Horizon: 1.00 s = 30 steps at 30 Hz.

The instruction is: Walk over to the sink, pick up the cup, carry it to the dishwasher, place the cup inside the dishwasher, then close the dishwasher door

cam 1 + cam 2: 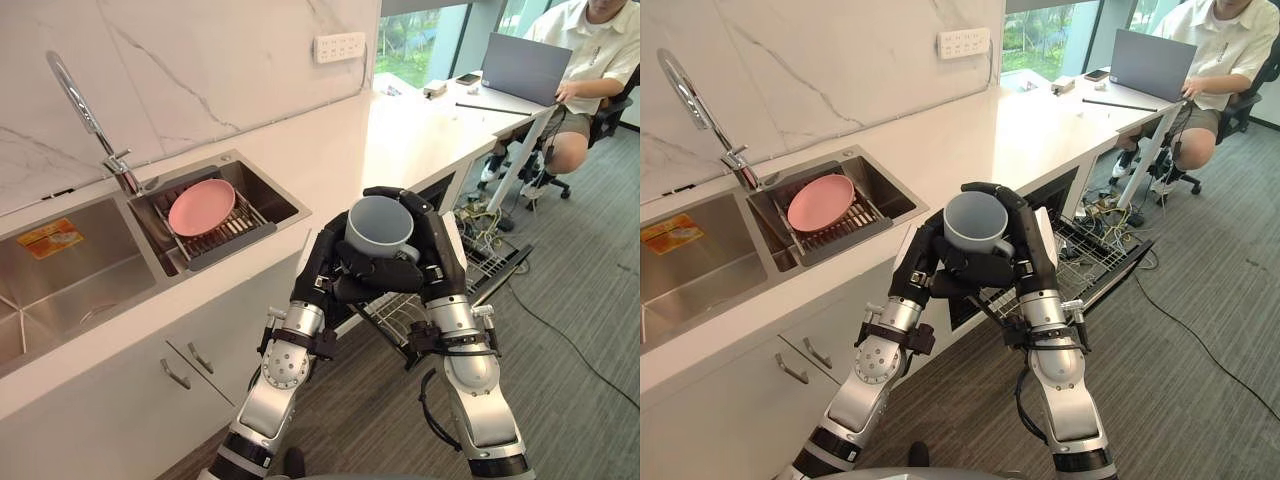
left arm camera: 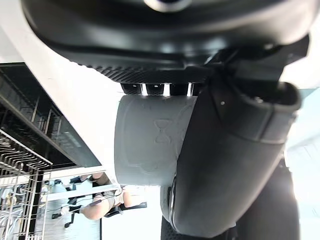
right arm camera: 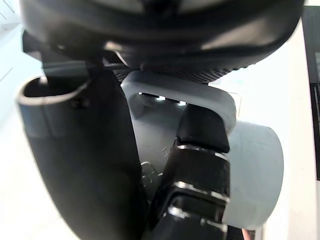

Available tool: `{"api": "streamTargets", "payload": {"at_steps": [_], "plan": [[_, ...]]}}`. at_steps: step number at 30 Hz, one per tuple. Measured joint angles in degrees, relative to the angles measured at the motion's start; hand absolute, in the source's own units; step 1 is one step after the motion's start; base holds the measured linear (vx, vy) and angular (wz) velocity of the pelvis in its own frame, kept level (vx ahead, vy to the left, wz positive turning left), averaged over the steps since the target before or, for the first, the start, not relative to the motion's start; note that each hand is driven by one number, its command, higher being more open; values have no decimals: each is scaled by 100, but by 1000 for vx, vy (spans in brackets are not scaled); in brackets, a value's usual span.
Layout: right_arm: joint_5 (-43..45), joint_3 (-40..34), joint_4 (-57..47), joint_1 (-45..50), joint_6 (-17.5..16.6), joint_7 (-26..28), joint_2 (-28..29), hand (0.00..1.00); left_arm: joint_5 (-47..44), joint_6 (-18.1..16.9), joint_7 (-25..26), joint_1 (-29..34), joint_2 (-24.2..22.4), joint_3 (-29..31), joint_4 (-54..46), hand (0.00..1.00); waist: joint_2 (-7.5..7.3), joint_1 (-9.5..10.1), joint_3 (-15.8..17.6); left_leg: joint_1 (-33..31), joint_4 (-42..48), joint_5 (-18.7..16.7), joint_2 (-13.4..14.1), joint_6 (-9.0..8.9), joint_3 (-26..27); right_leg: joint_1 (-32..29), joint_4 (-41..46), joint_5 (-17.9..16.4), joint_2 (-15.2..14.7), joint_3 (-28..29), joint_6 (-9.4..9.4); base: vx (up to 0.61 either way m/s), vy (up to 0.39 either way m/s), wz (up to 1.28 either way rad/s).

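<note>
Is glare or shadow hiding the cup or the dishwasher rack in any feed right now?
Left eye view: even daylight, the cup reads clearly between the left robot hand and right robot hand. Right eye view: the dishwasher rack is shaded but visible. Left wrist view: bright white behind the cup, rack dark. Right wrist view: countertop washed out white, cup wall visible.

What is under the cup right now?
The left hand and right hand curl round the cup from below, covering its base. Beneath them lies the dishwasher's pulled-out wire rack, partly hidden by them.
</note>
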Motion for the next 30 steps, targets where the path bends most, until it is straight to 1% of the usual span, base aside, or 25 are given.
{"api": "streamTargets", "payload": {"at_steps": [4, 7, 11, 23, 26, 28, 29, 30], "plan": [[-198, 0, 13, 318, 25, 0, 341, 30, 1, 100, -14, 248, -82, -1, 2, 90, 8, -4, 13, 0, 0, -16, -2, -15, -14, 3, 2, -17, -1, -14, -5, 0, 0, 0], [-229, 0, 33, 444, 34, -3, 440, 30, 1, 160, -17, 390, -191, -1, 5, 90, 24, -22, 59, 1, 0, -20, -4, -20, -30, 12, 5, -30, -3, -34, -9, 3, -11, 2], [-368, 0, 37, 537, 35, -89, 594, 30, 1, 204, -17, 403, -203, -2, 21, 90, 23, -39, 121, 2, 0, -21, -8, -22, -50, 21, 7, -39, -5, -60, -18, 2, -10, 3], [-1115, 0, 39, 571, 34, -368, 678, 30, 7, 249, 2, 367, -212, -1, 154, 90, 22, -109, 122, 4, 0, -25, -24, -27, -125, 53, 10, -45, -14, -132, -37, 1, -5, 2], [-1456, -51, 38, 569, 34, -720, 690, 30, 7, 340, 80, 390, -220, 23, 165, 90, 23, -127, 122, 4, 0, -26, -25, -27, -133, 56, 11, -48, -14, -140, -42, 0, 0, 0], [-1538, -777, 0, 536, 41, -1464, 855, 30, 30, 438, 397, 634, -213, 403, 169, 90, 24, -126, 122, 4, 0, -26, -30, -27, -141, 60, 10, -52, -17, -152, -48, 0, 0, 0], [-1538, -985, -12, 535, 43, -1627, 862, 30, 48, 477, 497, 699, -195, 535, 178, 90, 24, -128, 122, 4, 1, -26, -30, -27, -141, 60, 10, -51, -18, -154, -54, 0, 0, 0], [-1536, -1388, -34, 540, 66, -1899, 864, 30, 81, 569, 656, 840, -125, 802, 181, 90, 24, -138, 122, 4, 1, -26, -30, -28, -140, 60, 10, -48, -18, -155, -68, 0, 0, 0]]}}
